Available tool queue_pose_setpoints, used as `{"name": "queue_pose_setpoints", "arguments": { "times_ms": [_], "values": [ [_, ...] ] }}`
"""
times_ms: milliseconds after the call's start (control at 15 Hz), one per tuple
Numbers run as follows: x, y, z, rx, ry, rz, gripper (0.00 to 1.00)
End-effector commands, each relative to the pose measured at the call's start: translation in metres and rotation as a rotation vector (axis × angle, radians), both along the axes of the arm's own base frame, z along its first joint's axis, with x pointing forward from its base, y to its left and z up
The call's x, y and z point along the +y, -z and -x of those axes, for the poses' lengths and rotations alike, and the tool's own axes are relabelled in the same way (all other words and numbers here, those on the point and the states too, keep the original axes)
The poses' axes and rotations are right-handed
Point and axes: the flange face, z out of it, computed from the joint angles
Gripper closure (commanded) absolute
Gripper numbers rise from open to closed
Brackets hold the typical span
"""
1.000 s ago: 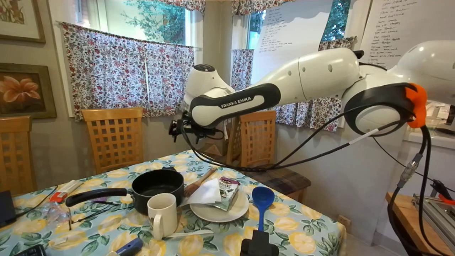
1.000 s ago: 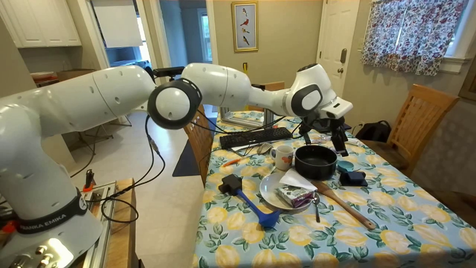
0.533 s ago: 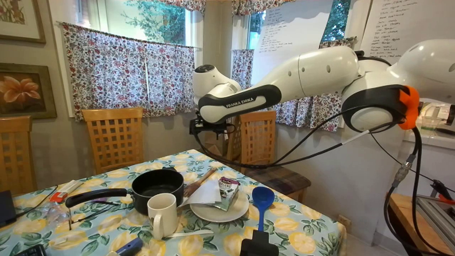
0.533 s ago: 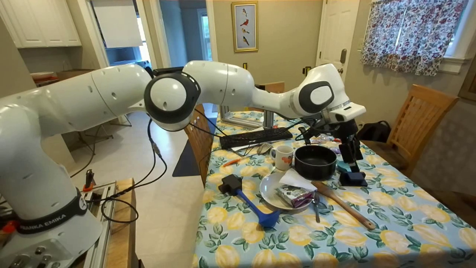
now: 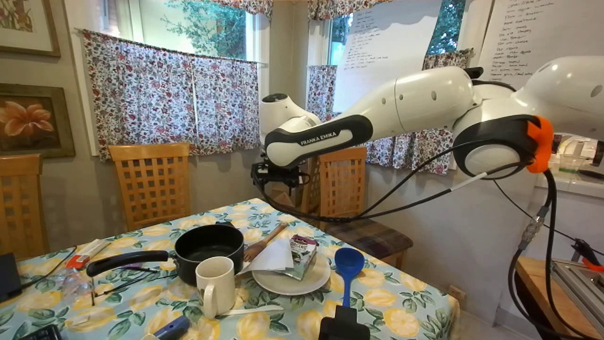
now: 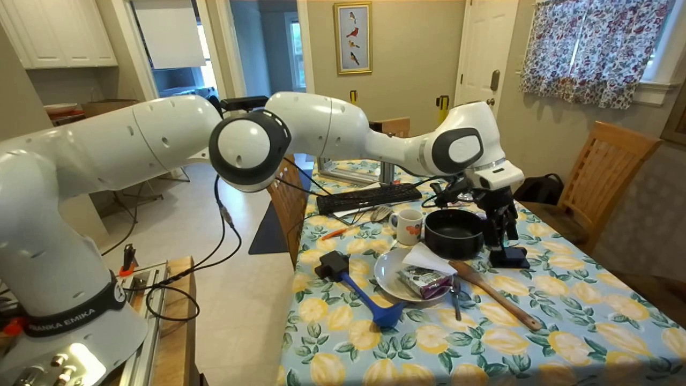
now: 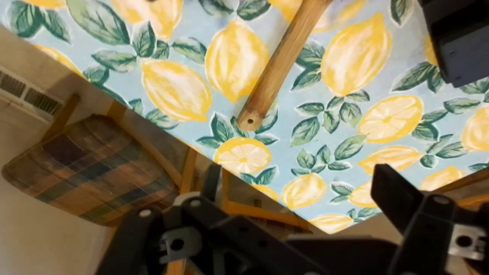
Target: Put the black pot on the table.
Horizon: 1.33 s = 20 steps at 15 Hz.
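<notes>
Pot (image 6: 454, 234) on table (image 6: 461, 346), mug (image 6: 408, 227) beside; end effector (image 7: 297, 176) empty, jaws apart. Low swing could knock pot into mug; clearance hard to judge.

The cloth-covered table (image 6: 429, 354) is pale blue to its edges, printed with yellow lemons and green leaves. The round long-handled pot (image 5: 207, 243) is black; near one edge, the round-bowled ladle (image 5: 348, 283) is blue with a black end.

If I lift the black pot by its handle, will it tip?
The black pot might dip bowl-first, since its long handle sticks out sideways. Pushed, it would likely slide, not roll, because it sits upright. It could bump the mug beside it.
</notes>
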Motion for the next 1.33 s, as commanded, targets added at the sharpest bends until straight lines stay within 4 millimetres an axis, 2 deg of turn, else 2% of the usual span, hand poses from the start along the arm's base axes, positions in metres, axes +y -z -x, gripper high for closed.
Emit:
{"name": "queue_pose_setpoints", "arguments": {
  "times_ms": [0,200,333,600,1000,1133,1267],
  "values": [
    [-0.016,0.031,0.006,-0.022,0.074,-0.181,0.0],
    [-0.026,0.048,0.014,0.01,0.124,-0.308,0.0],
    [-0.029,0.058,0.018,0.041,0.121,-0.3,0.0],
    [-0.031,0.058,0.018,0.038,0.122,-0.274,0.0],
    [0.018,0.081,0.006,-0.104,0.239,-0.478,0.0],
    [0.023,0.088,0.005,-0.127,0.267,-0.504,0.0],
    [0.015,0.089,0.005,-0.158,0.317,-0.518,0.0]
  ]
}}
